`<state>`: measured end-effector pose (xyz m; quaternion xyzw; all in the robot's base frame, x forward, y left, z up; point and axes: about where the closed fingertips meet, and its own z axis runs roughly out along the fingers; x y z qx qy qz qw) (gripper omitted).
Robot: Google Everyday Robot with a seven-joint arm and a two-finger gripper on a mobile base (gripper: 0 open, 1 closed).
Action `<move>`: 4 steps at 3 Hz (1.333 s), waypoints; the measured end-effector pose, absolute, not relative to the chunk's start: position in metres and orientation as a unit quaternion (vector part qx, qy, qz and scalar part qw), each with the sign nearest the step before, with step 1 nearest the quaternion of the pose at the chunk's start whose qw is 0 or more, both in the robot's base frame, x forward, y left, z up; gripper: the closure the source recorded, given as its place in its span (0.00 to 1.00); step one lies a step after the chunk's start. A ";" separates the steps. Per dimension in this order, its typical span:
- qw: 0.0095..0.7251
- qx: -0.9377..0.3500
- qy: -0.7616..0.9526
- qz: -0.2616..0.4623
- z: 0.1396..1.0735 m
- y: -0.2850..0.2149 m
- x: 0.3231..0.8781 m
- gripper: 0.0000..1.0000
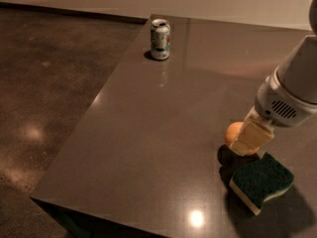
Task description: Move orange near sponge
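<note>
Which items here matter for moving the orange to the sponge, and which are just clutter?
Job: orange, gripped by the pincer just beyond the sponge; sponge, lying flat at the table's near right.
Lying about: soda can, upright at the table's far edge.

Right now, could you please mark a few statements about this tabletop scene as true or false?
1. The pincer grips the small round orange fruit close to the wavy green-topped sponge. True.
2. The upright metal soda can stands beside the sponge. False: it is near the far edge of the dark grey table, well apart.
3. The sponge lies green side up. True.
4. The orange rests on top of the sponge. False: it is beside it, not on it.
</note>
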<state>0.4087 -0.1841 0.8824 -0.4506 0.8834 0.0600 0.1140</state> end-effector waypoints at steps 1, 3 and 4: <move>0.104 -0.462 0.878 0.066 0.872 -0.175 0.400 0.61; 0.096 -0.477 0.870 0.074 0.861 -0.161 0.398 0.14; 0.098 -0.479 0.869 0.074 0.864 -0.163 0.402 0.00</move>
